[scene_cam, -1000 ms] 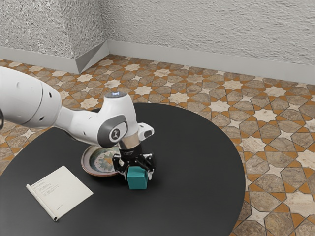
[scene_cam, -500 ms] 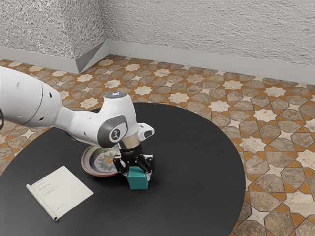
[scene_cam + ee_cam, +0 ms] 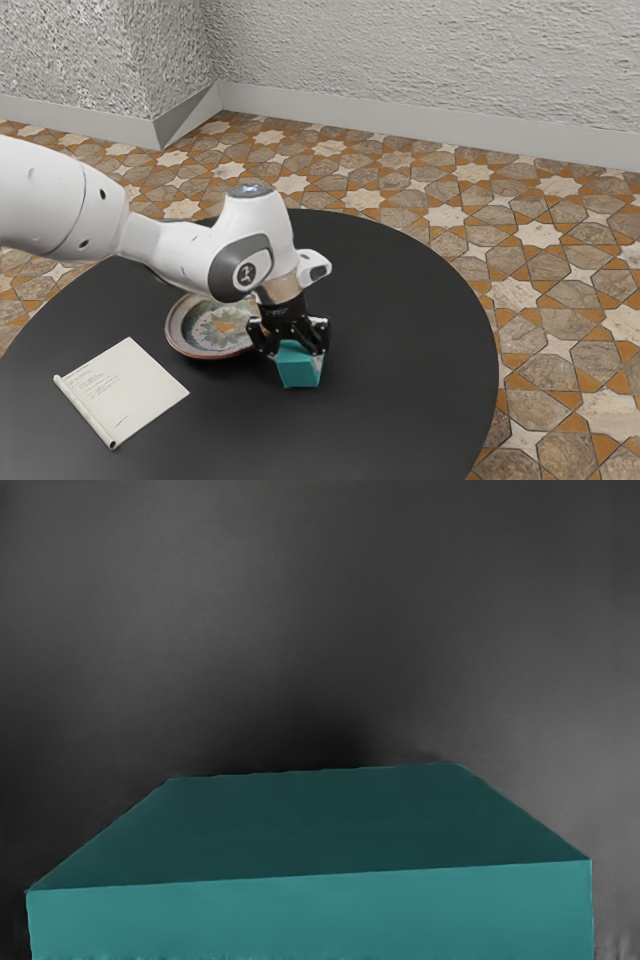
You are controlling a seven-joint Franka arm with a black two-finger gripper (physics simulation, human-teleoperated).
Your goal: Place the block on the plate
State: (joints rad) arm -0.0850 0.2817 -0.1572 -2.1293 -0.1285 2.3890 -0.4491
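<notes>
robot hand (image 3: pixel 297 357): clamped on teal block (image 3: pixel 301 374), fingers either side | block: just beside plate (image 3: pixel 176 334), toward the exterior view's right, not on it; can't tell from here if its base touches the black table (image 3: pixel 400 300) | paper pad (image 3: pixel 124 388): flat on table, near plate

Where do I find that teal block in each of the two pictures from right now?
Exterior view: the block is just below the picture's middle, held in the gripper, to the exterior view's right of the plate.
Wrist view: it is the large teal shape close to the camera.
Shared landmark: the black tabletop.
</notes>
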